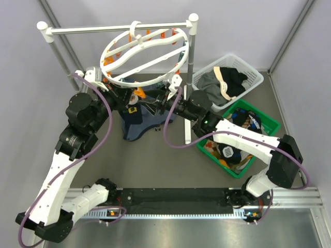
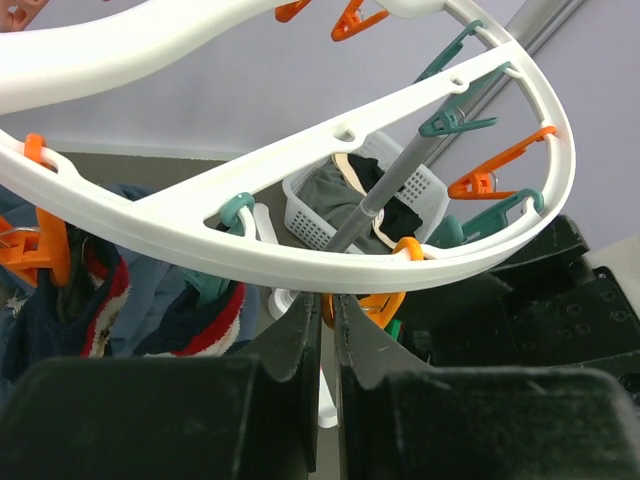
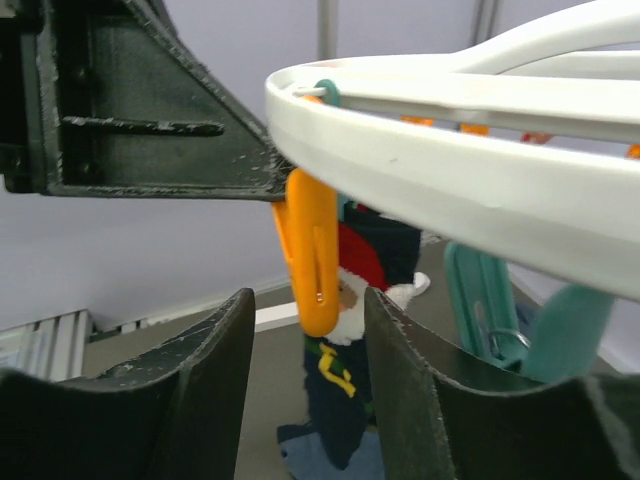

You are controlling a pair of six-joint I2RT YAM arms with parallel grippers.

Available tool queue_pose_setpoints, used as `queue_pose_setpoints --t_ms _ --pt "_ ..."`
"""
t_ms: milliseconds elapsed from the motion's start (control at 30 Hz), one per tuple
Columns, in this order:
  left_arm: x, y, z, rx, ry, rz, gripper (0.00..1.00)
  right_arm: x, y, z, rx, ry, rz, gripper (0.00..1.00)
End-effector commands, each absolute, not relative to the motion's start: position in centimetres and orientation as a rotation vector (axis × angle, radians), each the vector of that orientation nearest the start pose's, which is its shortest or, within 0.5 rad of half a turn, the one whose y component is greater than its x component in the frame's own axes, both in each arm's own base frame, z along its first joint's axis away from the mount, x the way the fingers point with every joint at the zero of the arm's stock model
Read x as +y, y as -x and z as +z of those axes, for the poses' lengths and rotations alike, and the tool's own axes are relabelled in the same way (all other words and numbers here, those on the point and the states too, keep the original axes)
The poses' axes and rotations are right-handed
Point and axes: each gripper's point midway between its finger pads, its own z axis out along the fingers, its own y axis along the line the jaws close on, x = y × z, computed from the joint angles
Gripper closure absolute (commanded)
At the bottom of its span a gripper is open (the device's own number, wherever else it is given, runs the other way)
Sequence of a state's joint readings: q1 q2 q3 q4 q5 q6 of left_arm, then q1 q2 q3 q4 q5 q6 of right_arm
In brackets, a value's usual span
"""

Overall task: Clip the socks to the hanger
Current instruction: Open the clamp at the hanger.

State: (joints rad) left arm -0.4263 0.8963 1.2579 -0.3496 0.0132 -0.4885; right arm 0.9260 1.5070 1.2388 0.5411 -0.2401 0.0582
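The white round hanger (image 1: 145, 51) hangs from the rack bar, with orange and teal clips around its ring. Navy socks (image 1: 132, 110) with red and white cuffs hang clipped under its near side; they also show in the left wrist view (image 2: 105, 305). My left gripper (image 2: 328, 300) is shut, with its tips just under the ring (image 2: 300, 265), beside an orange clip (image 2: 385, 300). My right gripper (image 3: 308, 300) is open, its fingers on either side of a hanging orange clip (image 3: 312, 250). A clipped navy sock (image 3: 365, 340) hangs behind that clip. More socks lie in the green bin (image 1: 270, 124).
The grey straight-bar rack (image 1: 192, 62) stands at the back left of the table, with its right post close to my right arm. A white basket (image 1: 253, 72) of larger clothes sits at the back right. A blue-grey garment (image 1: 147, 123) lies under the hanger.
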Motion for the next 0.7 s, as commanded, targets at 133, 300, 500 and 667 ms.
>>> queue_pose_setpoints --t_ms 133,300,500,667 --pt "-15.5 -26.9 46.4 1.513 0.009 -0.785 0.9 43.7 -24.9 42.8 1.02 0.817 1.094 0.72" --pt "-15.3 -26.6 46.4 1.517 0.004 -0.781 0.9 43.7 -24.9 43.0 1.006 0.812 1.095 0.79" --pt "-14.9 -26.2 46.7 1.505 0.008 -0.773 0.81 43.8 -24.8 43.3 0.992 0.813 1.096 1.0" --pt "-14.4 -25.3 47.5 1.481 0.006 -0.77 0.58 43.9 -24.9 43.0 1.005 0.794 1.033 1.0"
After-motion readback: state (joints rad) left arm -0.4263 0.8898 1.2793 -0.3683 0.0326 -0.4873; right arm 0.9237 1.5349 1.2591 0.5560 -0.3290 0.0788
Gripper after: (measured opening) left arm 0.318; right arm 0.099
